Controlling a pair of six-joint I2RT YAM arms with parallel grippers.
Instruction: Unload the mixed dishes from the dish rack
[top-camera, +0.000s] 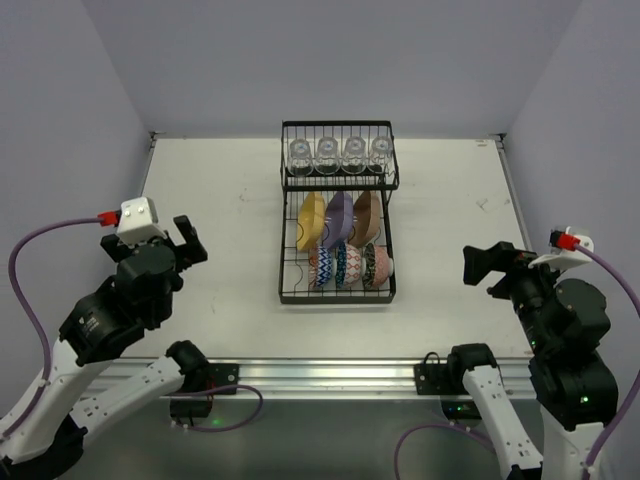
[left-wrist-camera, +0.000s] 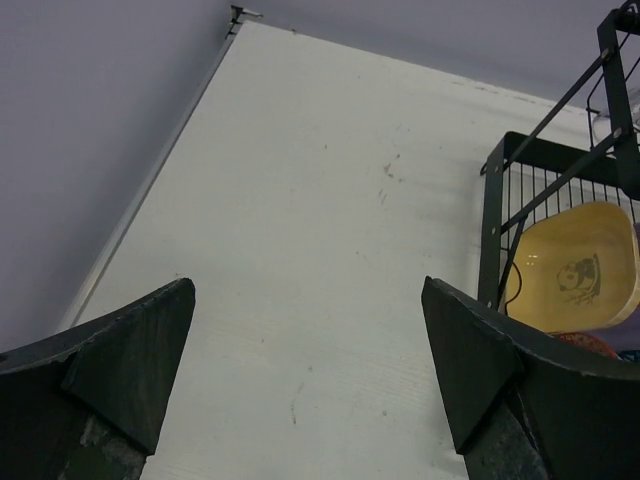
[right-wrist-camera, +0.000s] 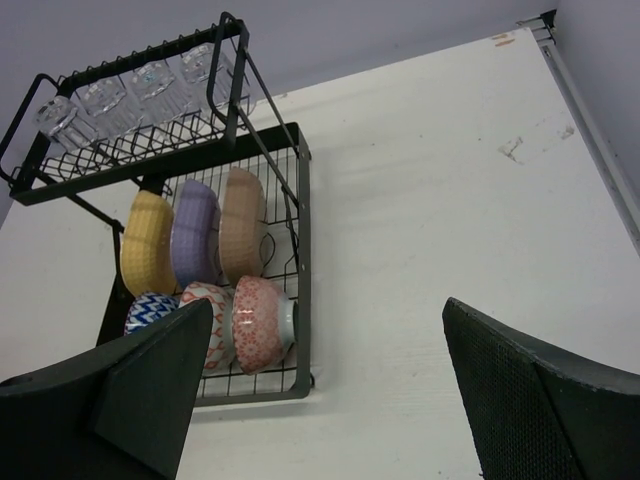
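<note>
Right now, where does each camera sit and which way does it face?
Top: above and behind the arms, looking down on the table and dish rack; both arms show, left end effector and right end effector open.
Left wrist: on the left arm, facing the table's far left corner; own fingers at bottom, yellow plate at right.
Right wrist: on the right arm, facing the whole dish rack; own fingers at bottom.
Shared: both wrist views catch the yellow plate.

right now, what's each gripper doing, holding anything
left gripper: open, holding nothing
right gripper: open, holding nothing
</note>
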